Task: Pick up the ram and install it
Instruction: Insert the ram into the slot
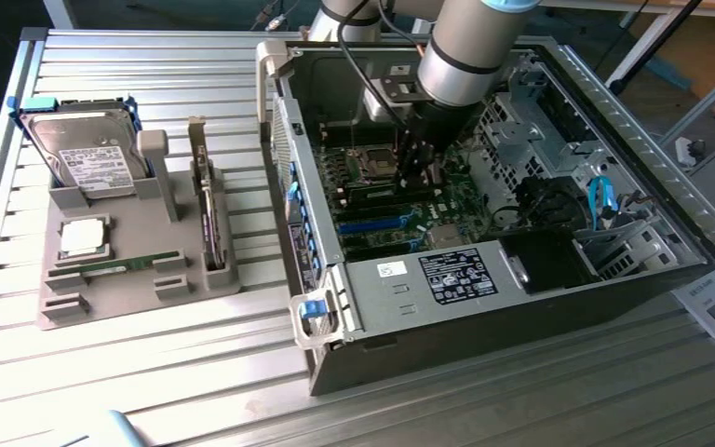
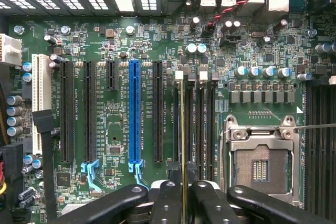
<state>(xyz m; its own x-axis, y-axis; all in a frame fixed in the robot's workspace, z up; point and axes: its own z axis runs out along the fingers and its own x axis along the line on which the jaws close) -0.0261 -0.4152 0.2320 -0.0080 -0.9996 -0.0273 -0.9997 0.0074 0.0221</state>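
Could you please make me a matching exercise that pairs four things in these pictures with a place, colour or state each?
Things:
1. hard drive
2. gripper
3. long card slot
4. processor socket

Descriptions:
a. blue
b. empty
c. standing upright in the grey tray
d. shut on the ram, held edge-on over the memory slots

Pairs: 1-c, 2-d, 3-a, 4-b.
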